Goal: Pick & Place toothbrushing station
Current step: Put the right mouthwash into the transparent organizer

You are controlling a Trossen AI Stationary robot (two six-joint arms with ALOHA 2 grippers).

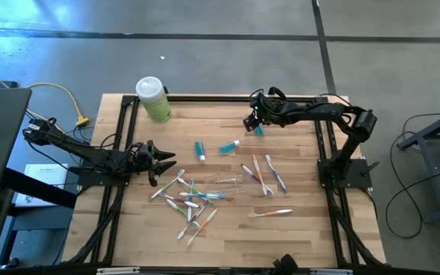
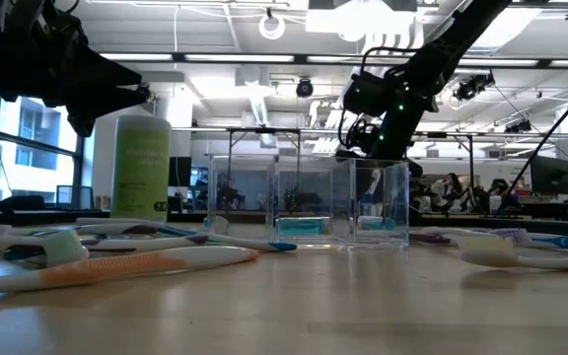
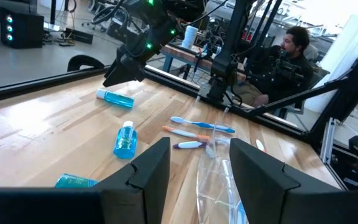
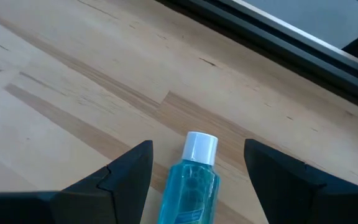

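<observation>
On the wooden counter, a light, slippery, small teal white-capped tube lies between the spread right gripper fingers; its stiff body suits grasping.

The left gripper, also spread, waits well apart from it.

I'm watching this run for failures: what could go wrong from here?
1. The right gripper is open around a teal tube lying on its side; the round tube may roll away as the fingers close.
2. The toothbrushes lie crossed in a pile, so picking one may drag others.
3. The clear compartmented holder, standing among them in front of the open left gripper, is hard to see and could be knocked.
</observation>
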